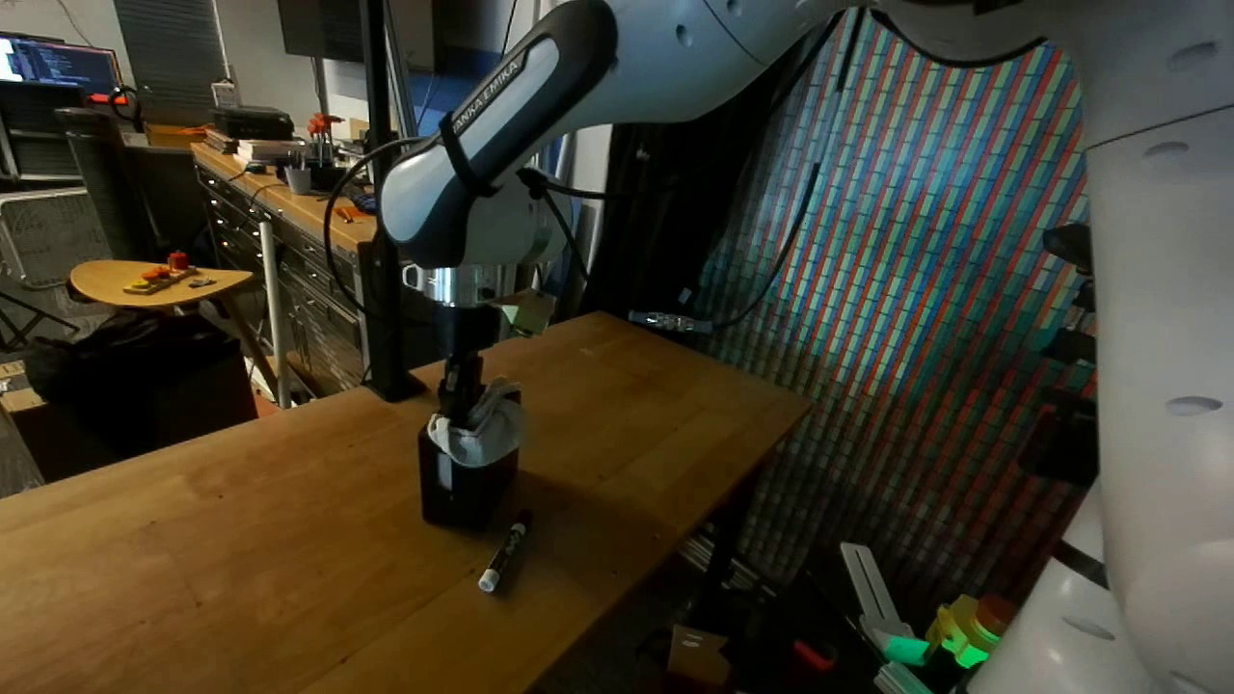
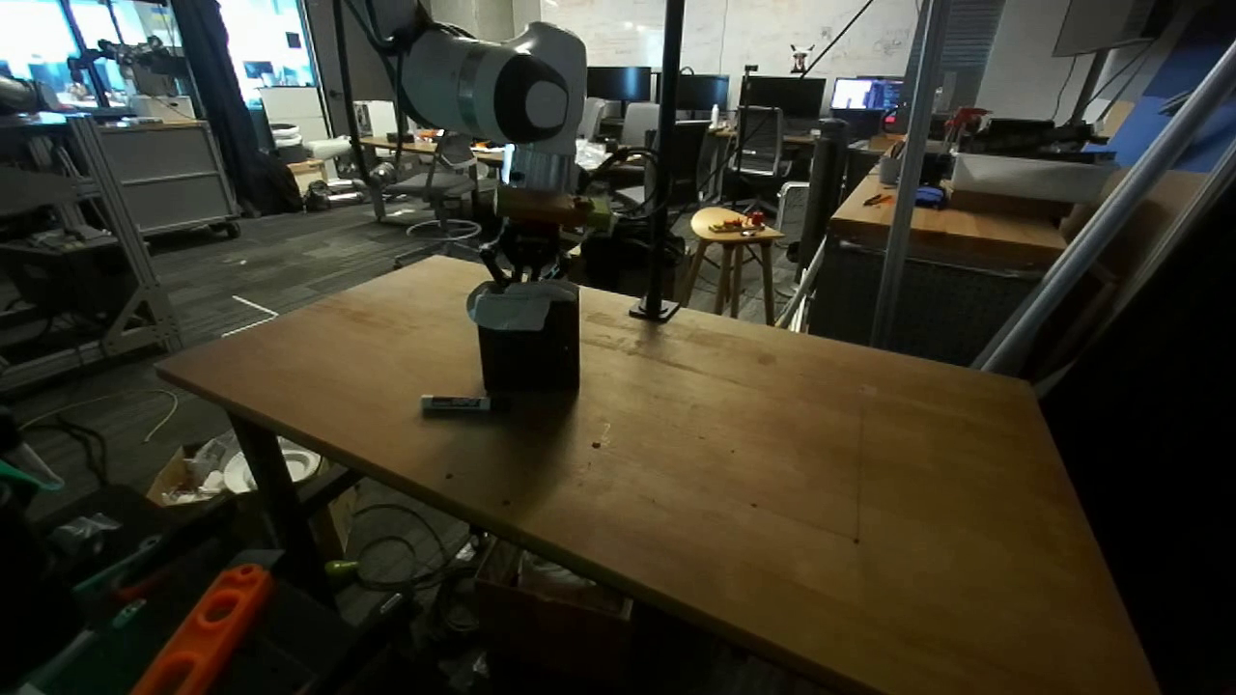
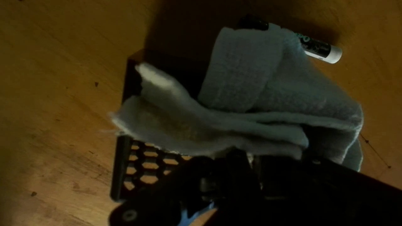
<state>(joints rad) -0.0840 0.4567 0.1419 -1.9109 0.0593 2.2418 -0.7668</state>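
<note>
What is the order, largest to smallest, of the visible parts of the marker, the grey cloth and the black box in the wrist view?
1. Grey cloth
2. Black box, partly hidden by the cloth
3. Marker, also partly hidden

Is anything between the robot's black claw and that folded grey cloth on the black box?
Nothing visible does: the black claw reaches right to the folded grey cloth draped over the black box. The black and white marker lies beside the box, not between them.

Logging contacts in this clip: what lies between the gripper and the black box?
A gray cloth: in both exterior views it drapes over the top of the black box, with the gripper right at it.
</note>
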